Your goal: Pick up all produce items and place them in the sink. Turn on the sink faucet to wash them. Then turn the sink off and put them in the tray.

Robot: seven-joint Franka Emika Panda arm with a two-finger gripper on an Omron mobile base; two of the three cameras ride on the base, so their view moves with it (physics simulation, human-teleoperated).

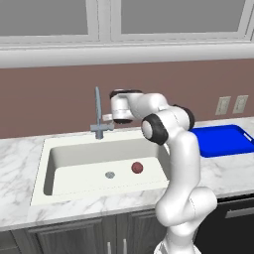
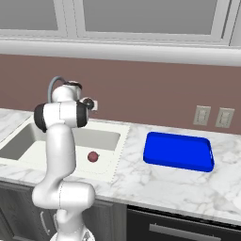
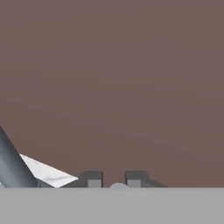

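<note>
One maroon fruit (image 1: 137,167) lies on the sink (image 1: 59,154) floor at 3 o'clock of the drain (image 1: 110,174), while the empty, nearly shut gripper (image 1: 107,118) beside the faucet (image 1: 98,115) risks glancing off its lever.

Fruit (image 1: 137,167) lay in the sink (image 1: 74,154), right of the drain (image 1: 110,174). Faucet (image 1: 98,116) stood at the sink's back edge. Tray (image 1: 223,141) sat on the worktop (image 1: 20,149), right of the sink.

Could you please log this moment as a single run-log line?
phase: at faucet | gripper: shut, empty, beside the lever | dark red fruit: on sink floor near drain | blue tray: empty
</note>
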